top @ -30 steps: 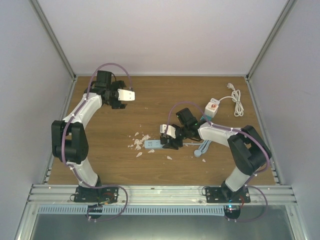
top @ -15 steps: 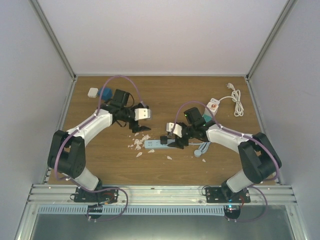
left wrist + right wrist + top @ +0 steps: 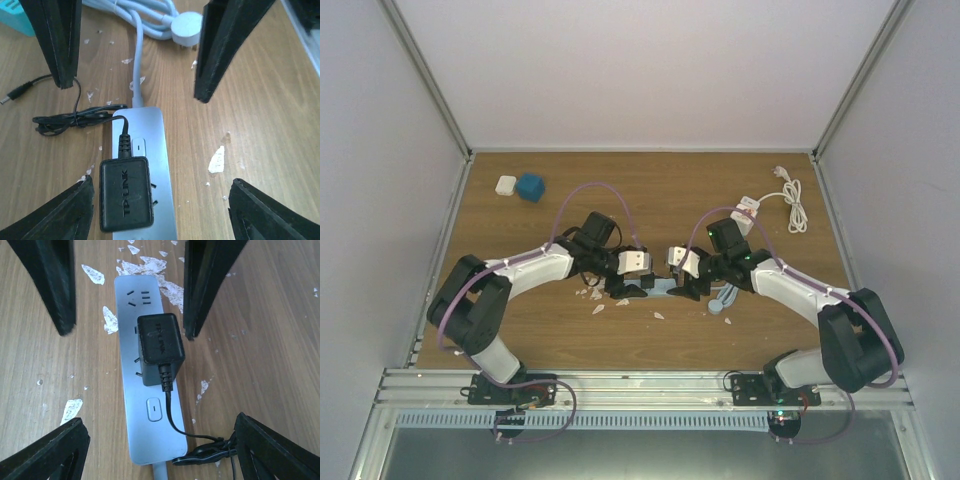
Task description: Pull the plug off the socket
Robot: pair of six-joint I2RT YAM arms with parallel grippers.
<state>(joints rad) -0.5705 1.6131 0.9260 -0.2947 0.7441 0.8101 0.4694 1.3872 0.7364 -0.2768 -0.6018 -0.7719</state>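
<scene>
The plug (image 3: 160, 345), a black block, sits in the strip (image 3: 135, 425) at the middle of the table (image 3: 760, 340). The left pincer (image 3: 626, 290) hangs over the strip's 9 o'clock end and the right pincer (image 3: 686, 288) over its 3 o'clock end. Both are spread and pinch nothing.

White flakes (image 3: 590, 295) litter the wood at the strip's 8 o'clock. A pale cable coil (image 3: 720, 300) lies at its 4 o'clock. Farther off, at 2 o'clock, a white adapter (image 3: 748, 210) trails a looped white lead (image 3: 792, 200). Well apart at 10 o'clock, a blue cube (image 3: 530, 187) stands just beside a small white block (image 3: 505, 185).

From above, the plug shows between the pincers. The right wrist view shows it plainly. One finger (image 3: 205, 285) ends just beside the plug's 1 o'clock corner, free sockets lie at its 12 o'clock, and the switch (image 3: 154, 410) at its 6 o'clock.

The left wrist view best shows the plug's lettering. There the plug lies at 6 o'clock of the fingertips, which straddle the strip's grey cable. A thin black cord (image 3: 75, 117) is bunched at the strip's 9 o'clock and ends in a barrel jack (image 3: 12, 95). A round white plug (image 3: 186, 22) lies at 12 o'clock.
</scene>
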